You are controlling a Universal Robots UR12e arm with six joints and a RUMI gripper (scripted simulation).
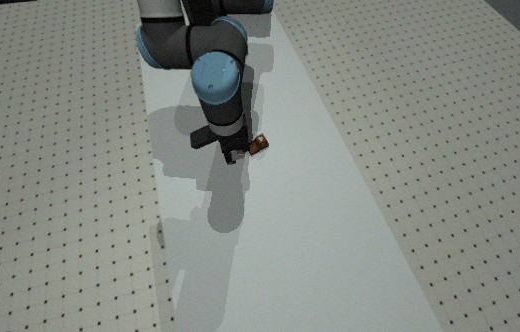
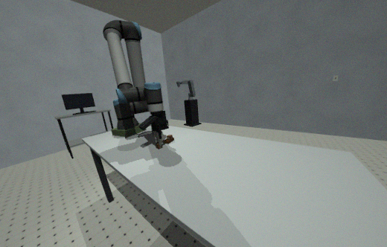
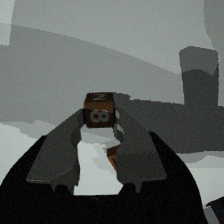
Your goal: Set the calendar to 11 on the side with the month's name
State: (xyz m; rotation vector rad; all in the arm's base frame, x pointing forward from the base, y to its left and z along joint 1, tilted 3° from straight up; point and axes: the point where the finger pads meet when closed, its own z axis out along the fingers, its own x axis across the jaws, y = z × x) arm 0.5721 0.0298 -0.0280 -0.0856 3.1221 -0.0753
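Note:
In the wrist view my gripper [image 3: 100, 109] is shut on a brown wooden calendar cube [image 3: 99, 110]. The cube's face toward the camera shows an 8 lying on its side, and its top face carries another digit that I cannot read. A second brown piece [image 3: 114, 159] shows low between the fingers, partly hidden by the right finger. In the top view the gripper [image 1: 232, 158] is low over the white table, with the brown calendar tray [image 1: 257, 147] just to its right. The exterior view shows the gripper [image 2: 157, 143] and the tray [image 2: 169, 140] close together; the held cube is too small to make out there.
The arm's base [image 2: 124, 131] stands at the far end of the long white table [image 2: 257, 178]. A desk with a monitor [image 2: 78, 101] and a small second arm on a black pedestal [image 2: 191, 108] stand on the floor behind, away from the table.

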